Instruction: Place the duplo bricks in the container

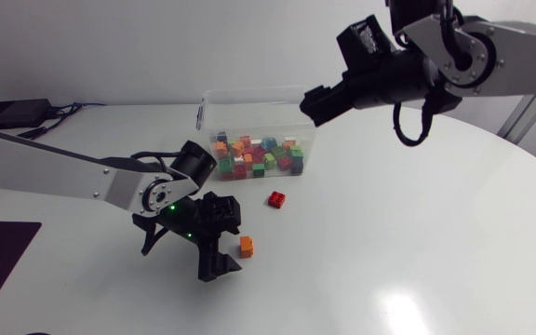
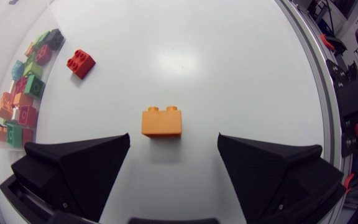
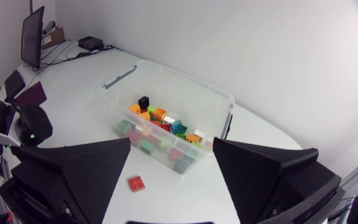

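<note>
Two pincers: left pincer [image 2: 173, 140] apart, orange brick [image 2: 161, 121] just ahead | right pincer [image 3: 171, 144] apart, container [image 3: 185, 79] ahead

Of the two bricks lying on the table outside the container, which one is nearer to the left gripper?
The orange brick, just ahead of the gap of the open left gripper. The red brick lies farther off, close to the container.

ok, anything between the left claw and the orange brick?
Nothing visible. The orange brick lies on bare table just ahead of the open left claw. The red brick sits off to the side, nearer the container.
</note>
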You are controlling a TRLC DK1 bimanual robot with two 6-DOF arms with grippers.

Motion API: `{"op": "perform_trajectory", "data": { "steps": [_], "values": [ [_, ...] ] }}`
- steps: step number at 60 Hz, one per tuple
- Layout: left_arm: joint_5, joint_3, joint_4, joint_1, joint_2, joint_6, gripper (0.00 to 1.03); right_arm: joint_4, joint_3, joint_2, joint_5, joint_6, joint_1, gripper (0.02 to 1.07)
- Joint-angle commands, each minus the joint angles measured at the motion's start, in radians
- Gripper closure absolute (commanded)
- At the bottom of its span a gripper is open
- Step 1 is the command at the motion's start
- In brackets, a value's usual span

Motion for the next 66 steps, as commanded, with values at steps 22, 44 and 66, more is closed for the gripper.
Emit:
{"op": "perform_trajectory", "data": {
  "steps": [22,44,66],
  "values": [
    [0.008,0.084,0.022,-0.022,0.09,-0.046,0.39,0.072,-0.27,-0.091,-0.039,-0.034,0.0,0.11],
    [-0.024,0.097,-0.048,-0.042,0.104,-0.038,0.72,0.128,-0.339,0.013,-0.076,-0.069,0.015,0.11],
    [-0.026,0.087,-0.136,-0.045,-0.019,-0.027,0.73,0.119,-0.23,0.252,-0.083,-0.171,0.04,0.11]
  ]
}}
